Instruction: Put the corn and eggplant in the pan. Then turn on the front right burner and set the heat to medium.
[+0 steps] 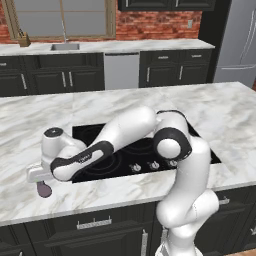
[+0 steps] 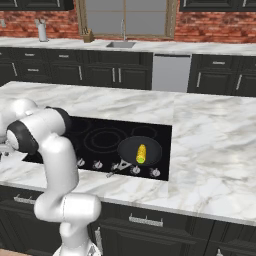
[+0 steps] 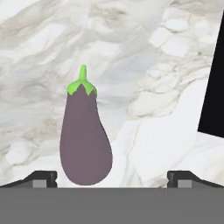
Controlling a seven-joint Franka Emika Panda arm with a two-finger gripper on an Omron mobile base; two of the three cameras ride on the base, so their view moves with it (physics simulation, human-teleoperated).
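Note:
A dark purple eggplant (image 3: 84,140) with a green stem cap lies on the white marble counter, left of the cooktop. In the hand view it sits between my fingertips, nearer the left one. My gripper (image 3: 113,179) is open, its jaws wide apart and holding nothing. From the left base view the gripper (image 1: 40,179) hangs just above the eggplant (image 1: 44,189) near the counter's front edge. The yellow corn (image 2: 141,153) lies inside the round dark pan (image 2: 154,148), which stands on the front right burner with its handle pointing to the front left.
The black cooktop (image 2: 100,137) is set into the island, with a row of knobs (image 2: 135,170) along its front. Its dark edge (image 3: 214,87) shows to the right of the eggplant. My arm stretches low across the cooktop (image 1: 135,150). Cabinets, sink and fridge stand behind.

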